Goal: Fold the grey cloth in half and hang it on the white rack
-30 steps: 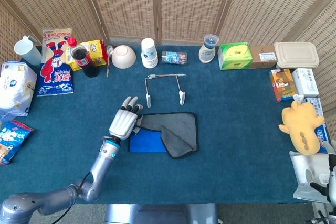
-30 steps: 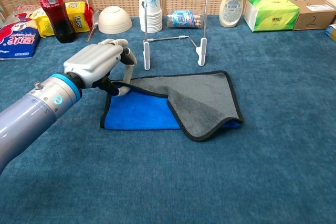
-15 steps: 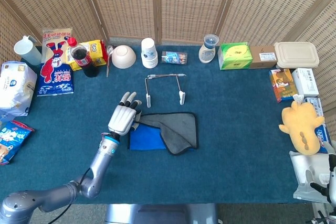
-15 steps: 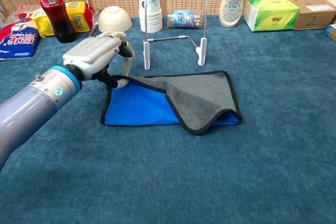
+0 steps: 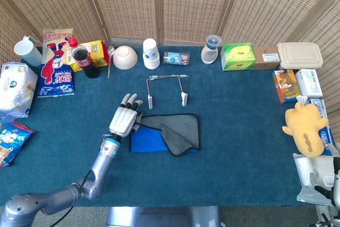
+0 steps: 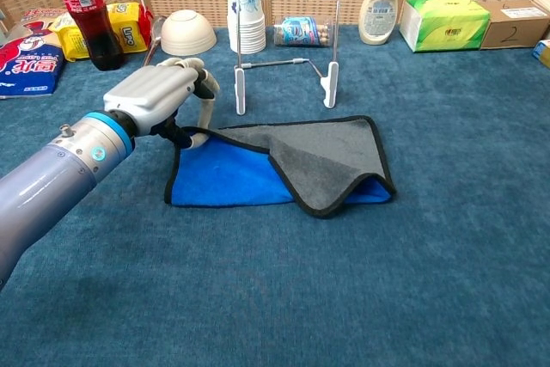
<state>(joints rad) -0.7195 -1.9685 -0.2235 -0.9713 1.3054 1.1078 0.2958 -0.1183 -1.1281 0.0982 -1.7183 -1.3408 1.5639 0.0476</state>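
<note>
One grey microfibre cloth with blue underside (image 6: 318, 161), long axis left-right | our left hand (image 6: 159, 96) fingers pinch its left corner | blue carpeted tabletop (image 6: 361, 281), wicker screen (image 5: 175, 3) behind | right hand (image 5: 325, 182) fingers' state: we cannot tell.

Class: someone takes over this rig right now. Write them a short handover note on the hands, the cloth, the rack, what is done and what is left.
Left hand pinches the grey cloth at its left corner.
Right hand rests at the table's right edge, off the job; its fingers are unclear.
Cloth lies partly folded, blue side showing, in front of the white rack.
Left: finish the fold, hang it on the rack.
</note>
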